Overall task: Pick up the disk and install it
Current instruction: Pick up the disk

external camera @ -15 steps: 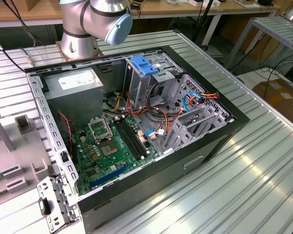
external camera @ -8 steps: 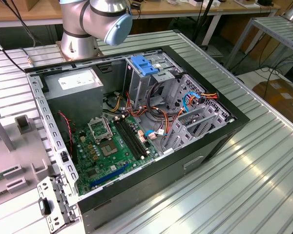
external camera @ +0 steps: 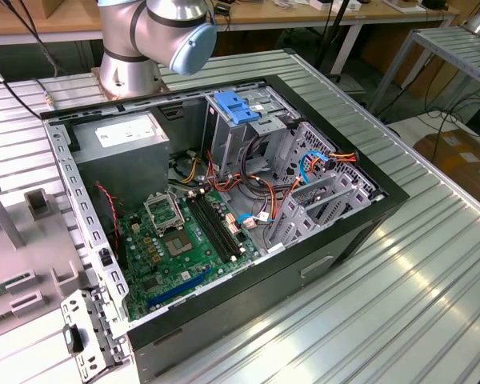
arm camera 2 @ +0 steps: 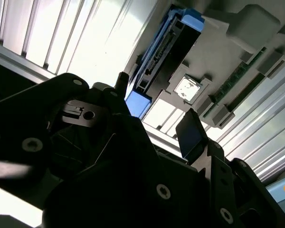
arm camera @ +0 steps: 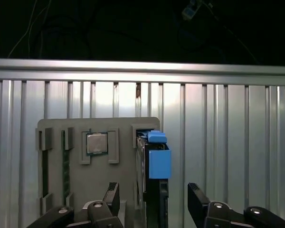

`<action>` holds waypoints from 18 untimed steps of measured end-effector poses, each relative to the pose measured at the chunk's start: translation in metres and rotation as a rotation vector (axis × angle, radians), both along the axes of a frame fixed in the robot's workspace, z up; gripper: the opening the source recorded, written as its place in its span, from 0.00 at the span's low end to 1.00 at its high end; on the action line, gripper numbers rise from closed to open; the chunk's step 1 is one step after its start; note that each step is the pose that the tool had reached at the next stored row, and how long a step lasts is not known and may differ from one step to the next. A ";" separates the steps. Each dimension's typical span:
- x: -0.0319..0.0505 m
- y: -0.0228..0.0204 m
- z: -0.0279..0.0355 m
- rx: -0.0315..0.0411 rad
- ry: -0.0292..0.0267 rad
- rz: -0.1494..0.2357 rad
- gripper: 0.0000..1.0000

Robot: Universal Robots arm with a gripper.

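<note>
Now hovering with gripper (arm camera: 153, 192) spread wide astride the disk (arm camera: 157, 164), standing on edge in the grey holder's (arm camera: 80, 180) edge slot. Looks stiff, weighty, shock-sensitive; best pinched across its broad flat faces, mid-body.

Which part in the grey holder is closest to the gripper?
The disk, the blue-framed one standing on edge: the gripper has its open fingers on either side of it. The square chip lies flat in the holder beside it.

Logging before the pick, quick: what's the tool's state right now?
Tool: open, holding nothing; in the first wrist view its fingers sit apart on either side of the disk, which stands in a grey holder.
</note>
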State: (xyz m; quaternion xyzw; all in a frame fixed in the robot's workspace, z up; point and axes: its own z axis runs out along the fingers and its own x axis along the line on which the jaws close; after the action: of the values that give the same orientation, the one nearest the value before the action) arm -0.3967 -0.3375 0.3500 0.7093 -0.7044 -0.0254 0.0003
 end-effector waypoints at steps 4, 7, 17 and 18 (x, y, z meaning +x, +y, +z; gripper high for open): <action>-0.0003 0.0036 -0.0019 0.0001 0.0001 0.000 0.68; -0.0006 0.0058 -0.0033 0.0002 -0.0001 0.000 0.68; -0.0036 0.0059 -0.0122 0.0002 -0.0001 0.073 0.68; -0.0039 0.0059 -0.0144 0.0001 0.0000 0.073 0.68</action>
State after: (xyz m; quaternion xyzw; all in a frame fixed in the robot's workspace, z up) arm -0.4006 -0.3316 0.3356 0.7345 -0.6782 -0.0254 0.0012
